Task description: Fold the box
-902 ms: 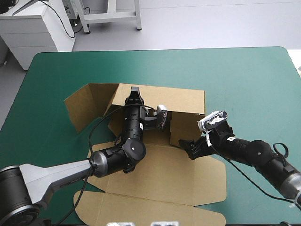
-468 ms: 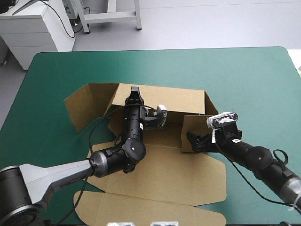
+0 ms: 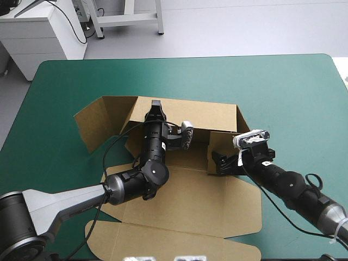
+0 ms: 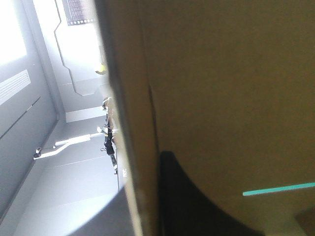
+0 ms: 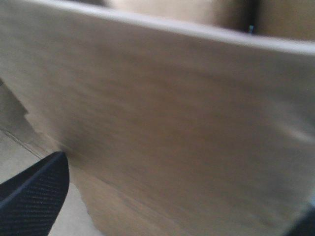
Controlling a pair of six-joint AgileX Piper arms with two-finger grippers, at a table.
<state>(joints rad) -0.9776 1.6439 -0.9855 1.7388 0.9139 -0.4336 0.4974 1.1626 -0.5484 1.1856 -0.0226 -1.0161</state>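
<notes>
The brown box (image 3: 185, 201) lies in the middle of the table with its lid flat toward the near edge and its back wall (image 3: 206, 115) raised. My left gripper (image 3: 155, 107) sits at that wall's top edge. In the left wrist view the board's edge (image 4: 130, 147) runs between the black fingers (image 4: 187, 196), so the gripper is shut on the box. My right gripper (image 3: 220, 163) presses against the small right side flap (image 3: 220, 142), which stands upright. In the right wrist view brown board (image 5: 172, 123) fills the space ahead, and one finger (image 5: 34, 196) stands far out to the side, open.
A left side flap (image 3: 98, 122) of the box spreads out toward the table's left. The lid's rounded tabs (image 3: 109, 236) reach close to the near edge. Bare teal-green cover (image 3: 283, 92) shows beyond the box and to its right.
My right gripper has moved a little rightward with the upright right side flap, then nudged it a little leftward. The left arm has not moved.
</notes>
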